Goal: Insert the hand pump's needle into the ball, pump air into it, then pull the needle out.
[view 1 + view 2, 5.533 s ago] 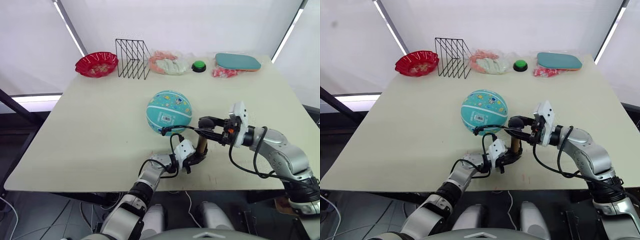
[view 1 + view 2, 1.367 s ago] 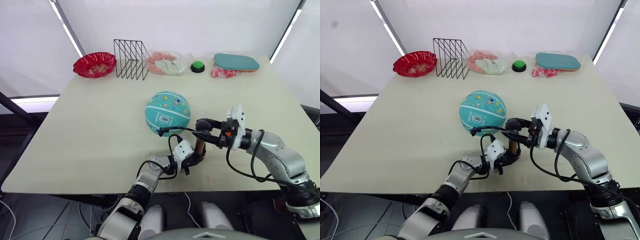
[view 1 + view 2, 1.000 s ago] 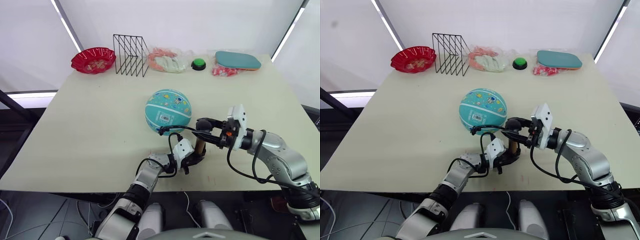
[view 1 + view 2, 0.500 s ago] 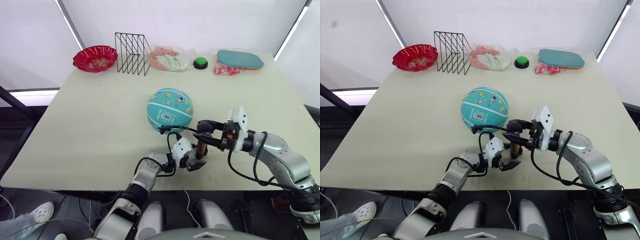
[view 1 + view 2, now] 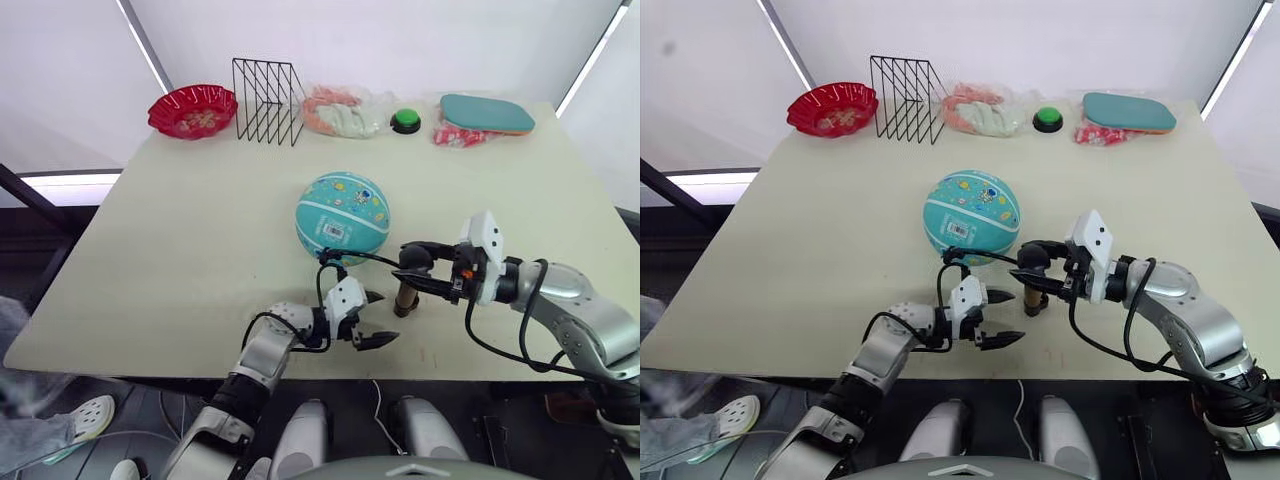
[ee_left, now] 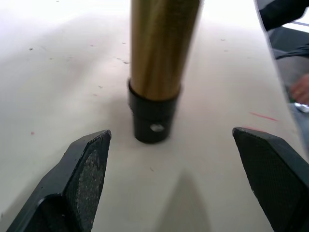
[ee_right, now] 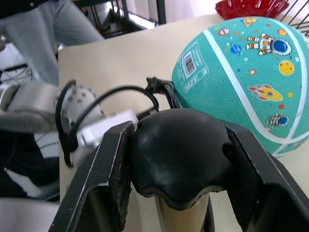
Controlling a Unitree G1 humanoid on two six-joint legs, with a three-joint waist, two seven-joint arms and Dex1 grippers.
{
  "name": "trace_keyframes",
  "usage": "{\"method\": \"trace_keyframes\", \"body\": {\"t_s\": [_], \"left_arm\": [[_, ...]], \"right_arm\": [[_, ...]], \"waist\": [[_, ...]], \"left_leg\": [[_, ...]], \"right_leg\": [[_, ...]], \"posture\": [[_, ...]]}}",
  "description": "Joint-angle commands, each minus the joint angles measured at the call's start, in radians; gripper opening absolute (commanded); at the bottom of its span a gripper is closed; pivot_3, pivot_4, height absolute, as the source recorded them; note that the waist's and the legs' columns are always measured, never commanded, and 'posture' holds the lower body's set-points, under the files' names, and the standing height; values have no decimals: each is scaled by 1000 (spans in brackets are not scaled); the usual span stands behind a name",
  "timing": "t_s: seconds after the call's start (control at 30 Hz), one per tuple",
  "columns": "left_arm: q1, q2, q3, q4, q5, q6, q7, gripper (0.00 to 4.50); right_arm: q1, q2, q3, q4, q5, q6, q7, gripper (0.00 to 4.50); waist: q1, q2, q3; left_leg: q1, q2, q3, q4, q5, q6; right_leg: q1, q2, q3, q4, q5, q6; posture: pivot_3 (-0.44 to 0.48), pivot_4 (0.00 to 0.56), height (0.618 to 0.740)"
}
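Pump upright, my right hand [image 5: 1032, 272] clamped on its top cap.
My left hand [image 5: 372, 319] gapes wide beside the hand pump [image 5: 406, 294]; the ball [image 5: 342, 216] rests on the bench [image 5: 180, 230].

A pale bench [image 5: 180, 240] carries the ball [image 5: 342, 217] near its middle and the pump [image 5: 406, 297] upright toward the near edge. Along the far edge stand a red bowl [image 5: 193, 110], wire rack [image 5: 267, 88], bagged items [image 5: 340, 112], green button [image 5: 405, 122] and teal pad [image 5: 487, 112].

Head stereo pair looking down, wrist cameras close, all sharing the hand pump [image 6: 159, 72]
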Motion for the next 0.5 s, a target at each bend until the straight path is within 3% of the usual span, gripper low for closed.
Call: {"method": "trace_keyframes", "body": {"t_s": [0.03, 0.5], "left_arm": [[29, 43, 19, -131, -60, 33, -40, 4272], [235, 223, 166, -463, -272, 158, -61, 4272]], "right_arm": [[-31, -78, -12, -47, 5, 112, 14, 2034], [-160, -211, 39, -133, -89, 110, 89, 2034]], "waist": [[1, 1, 4], [18, 5, 17]], "left_leg": [[-1, 0, 0, 1, 0, 0], [-19, -1, 1, 5, 0, 0]], "right_leg": [[-1, 0, 0, 0, 0, 0], [-18, -3, 1, 2, 3, -3]], "posture": [[0, 150, 740], [0, 150, 740]]}}
